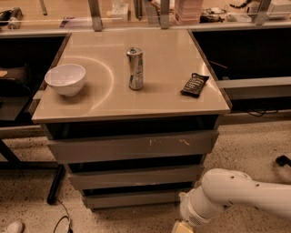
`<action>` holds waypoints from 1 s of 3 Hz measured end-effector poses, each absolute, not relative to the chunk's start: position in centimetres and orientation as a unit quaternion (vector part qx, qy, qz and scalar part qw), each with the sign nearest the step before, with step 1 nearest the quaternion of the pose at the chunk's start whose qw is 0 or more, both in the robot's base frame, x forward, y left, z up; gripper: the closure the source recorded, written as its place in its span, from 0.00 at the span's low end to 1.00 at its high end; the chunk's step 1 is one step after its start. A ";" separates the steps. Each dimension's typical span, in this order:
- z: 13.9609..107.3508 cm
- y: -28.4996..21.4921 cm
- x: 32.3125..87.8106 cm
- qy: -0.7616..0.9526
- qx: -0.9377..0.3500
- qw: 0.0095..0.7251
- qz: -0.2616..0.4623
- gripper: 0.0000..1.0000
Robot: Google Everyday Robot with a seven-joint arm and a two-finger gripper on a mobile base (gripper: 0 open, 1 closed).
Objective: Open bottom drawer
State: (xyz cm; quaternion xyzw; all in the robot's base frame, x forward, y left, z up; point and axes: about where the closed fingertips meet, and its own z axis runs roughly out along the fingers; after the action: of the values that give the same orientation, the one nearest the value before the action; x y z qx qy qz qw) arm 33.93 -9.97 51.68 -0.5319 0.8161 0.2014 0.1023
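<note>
Bottom drawer (132, 199): lowest of three grey fronts under the worktop (173, 50), looks shut. Hand (183, 226) sits low at the bottom edge, just below and right of that drawer's right corner, mostly cut off; open or closed, cannot tell. On the worktop: white bowl (66, 78) left, can (135, 68) middle, dark packet (194, 84) right.

Setting: lab or workshop-type room. Evidence: a beige-topped cabinet (113, 148) of three grey drawers stands between dark open bench bays left and right. Metal uprights (95, 13) and stacked clutter (188, 9) line the far bench. The speckled floor (254, 145) is hard, with a loose black cable (61, 220) near left. The gripper (182, 226) sits low at the near edge, right of the cabinet's foot.
</note>
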 end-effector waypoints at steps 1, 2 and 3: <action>49.1 -9.5 34.2 0.818 -0.523 0.110 0.212 0.00; 43.6 -9.0 36.3 0.823 -0.508 0.130 0.218 0.00; 39.2 -8.9 38.1 0.824 -0.503 0.143 0.219 0.00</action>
State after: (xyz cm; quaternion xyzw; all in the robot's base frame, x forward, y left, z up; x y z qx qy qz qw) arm 38.11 -8.87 39.18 -0.5035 0.8235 0.2186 0.1433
